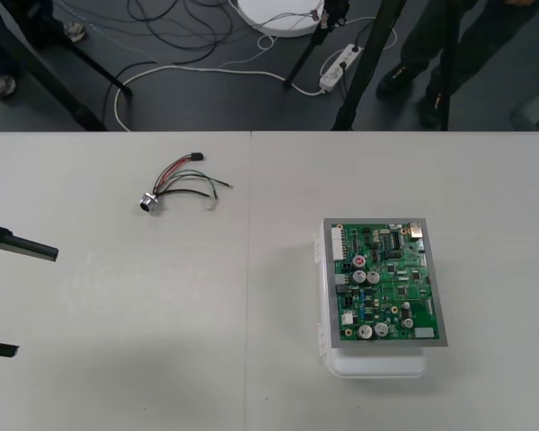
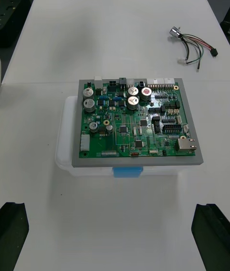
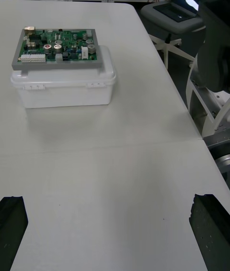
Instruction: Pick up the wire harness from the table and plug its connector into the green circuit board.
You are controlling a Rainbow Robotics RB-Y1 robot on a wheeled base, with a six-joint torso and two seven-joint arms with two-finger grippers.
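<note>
The wire harness [image 1: 181, 187] lies loose on the table's far left part, its round metal socket [image 1: 149, 203] toward me and its small black plug [image 1: 197, 157] at the far end. It also shows beyond the board as the harness [image 2: 194, 48]. The green circuit board [image 1: 387, 282] sits on its white base [image 1: 377, 364] right of centre, seen too as the board [image 2: 135, 122] and the board [image 3: 56, 47]. My left gripper [image 1: 0, 292] waits open at the left edge, well short of the harness. Its fingers [image 3: 12, 223] stand far apart. The right gripper [image 2: 115, 232] is open, fingers [image 2: 213, 232] at the corners.
A table seam [image 1: 250, 269] runs front to back between harness and board. Dark floor with cables and tripod legs [image 1: 72, 63] lies beyond the far edge.
</note>
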